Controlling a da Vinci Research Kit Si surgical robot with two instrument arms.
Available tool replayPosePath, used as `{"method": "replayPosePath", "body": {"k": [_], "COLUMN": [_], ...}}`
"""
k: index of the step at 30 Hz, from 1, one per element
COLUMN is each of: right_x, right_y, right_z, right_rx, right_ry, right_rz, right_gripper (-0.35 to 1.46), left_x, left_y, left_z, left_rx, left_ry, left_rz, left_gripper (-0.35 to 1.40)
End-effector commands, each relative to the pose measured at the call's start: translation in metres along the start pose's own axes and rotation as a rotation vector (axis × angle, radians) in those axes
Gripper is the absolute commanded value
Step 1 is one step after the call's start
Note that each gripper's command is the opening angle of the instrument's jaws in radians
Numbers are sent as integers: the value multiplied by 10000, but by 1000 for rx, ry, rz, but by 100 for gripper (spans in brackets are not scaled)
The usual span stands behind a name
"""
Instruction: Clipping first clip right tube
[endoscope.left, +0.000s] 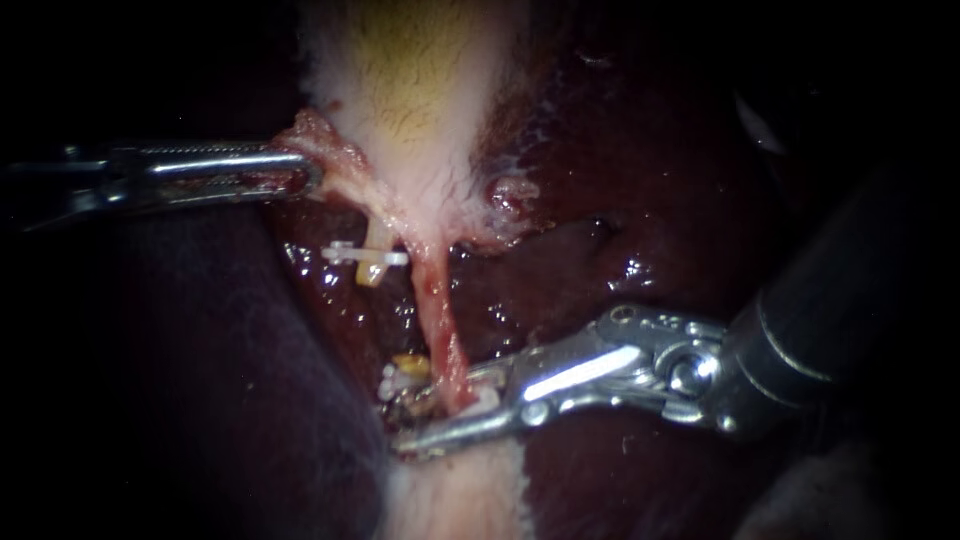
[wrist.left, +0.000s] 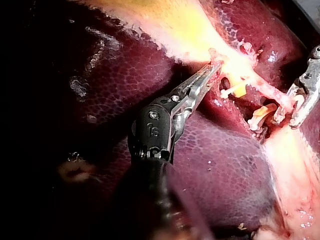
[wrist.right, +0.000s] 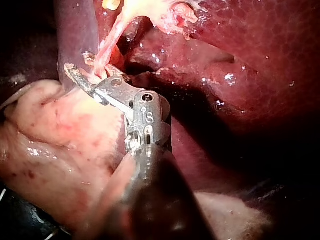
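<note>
Endoscope view: the left instrument (endoscope.left: 305, 178), entering from the left edge, has its hand pinched on the lower margin of the gallbladder (endoscope.left: 420, 110). It seems to draw the tissue leftward so the right tube (endoscope.left: 438, 315) stands taut, clear of the liver (endoscope.left: 650, 200). That tube runs down the frame's centre into the right instrument (endoscope.left: 440, 410), whose hand is spread astride it at lower centre. A white clip (endoscope.left: 365, 255) sits on the stump just left, so room there is tight. The right side looks freer.

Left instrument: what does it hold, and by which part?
The left instrument holds the gallbladder, jaws shut on the pink edge near its narrow end.
</note>
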Motion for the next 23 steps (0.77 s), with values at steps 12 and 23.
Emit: {"method": "replayPosePath", "body": {"k": [12, 23], "right_x": [-2, -2], "right_y": [-4, -2], "right_z": [-12, -12], "right_rx": [-105, -117], "right_ry": [26, 12], "right_rz": [15, 15], "right_gripper": [-35, -35], "left_x": [0, 0], "left_y": [-1, -2], "left_z": [0, 1], "left_rx": [0, 0], "left_ry": [0, 0], "left_rz": [0, 0], "left_gripper": [-35, -35]}}
